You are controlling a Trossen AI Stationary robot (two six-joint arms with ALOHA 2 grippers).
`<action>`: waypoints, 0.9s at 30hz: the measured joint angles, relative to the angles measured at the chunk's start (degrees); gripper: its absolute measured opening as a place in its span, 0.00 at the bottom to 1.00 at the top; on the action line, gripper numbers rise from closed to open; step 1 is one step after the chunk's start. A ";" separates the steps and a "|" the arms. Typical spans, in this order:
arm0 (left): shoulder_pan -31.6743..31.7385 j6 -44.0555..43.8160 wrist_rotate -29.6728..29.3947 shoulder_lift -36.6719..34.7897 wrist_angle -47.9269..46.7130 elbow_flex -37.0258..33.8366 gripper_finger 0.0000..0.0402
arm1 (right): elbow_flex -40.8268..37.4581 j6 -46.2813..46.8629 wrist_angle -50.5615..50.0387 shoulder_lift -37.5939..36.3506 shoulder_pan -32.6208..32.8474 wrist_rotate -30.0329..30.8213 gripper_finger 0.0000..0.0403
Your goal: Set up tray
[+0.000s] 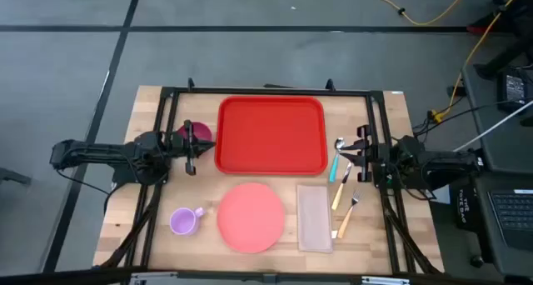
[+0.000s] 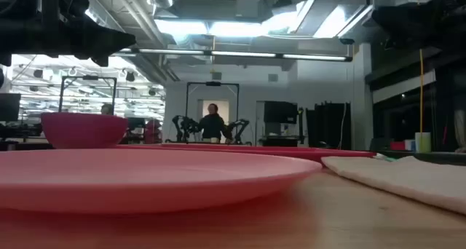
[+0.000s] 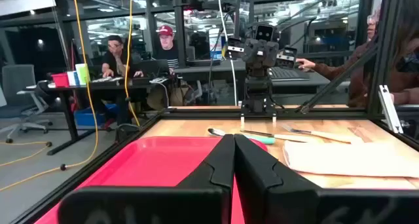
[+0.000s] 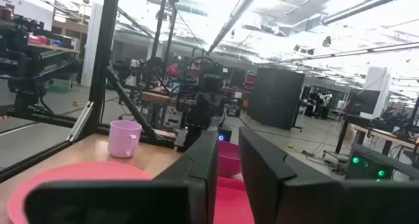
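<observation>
While the tray point(image 1: 271, 136) is lying flat at the surface's point(image 1: 416, 227) far middle, both arms are waiting beside it. Left gripper point(image 1: 192, 155) is sitting pressed together off its left edge; right gripper point(image 1: 364, 156), slightly parted, off its right.

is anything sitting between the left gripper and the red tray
Nothing visible. The left gripper sits just off the tray's left edge, fingers shut, with bare table between. The magenta bowl lies below the gripper.

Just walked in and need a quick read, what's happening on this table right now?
Nothing is being handled yet. The red tray lies empty at the table's back. The left gripper waits shut at its left edge, the right gripper slightly open over the cutlery. The plate, napkin, mug and bowl lie off the tray.
</observation>
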 joint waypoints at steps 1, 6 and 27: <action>0.01 0.01 0.00 -0.01 0.00 0.01 0.01 | 0.00 0.00 0.00 0.00 0.01 0.01 0.17; -0.01 0.01 0.00 0.01 0.00 -0.01 0.02 | 0.00 0.00 0.00 0.01 0.00 0.00 0.17; 0.00 0.01 0.00 -0.01 0.00 -0.01 0.02 | 0.00 0.00 -0.01 0.00 0.01 0.00 0.17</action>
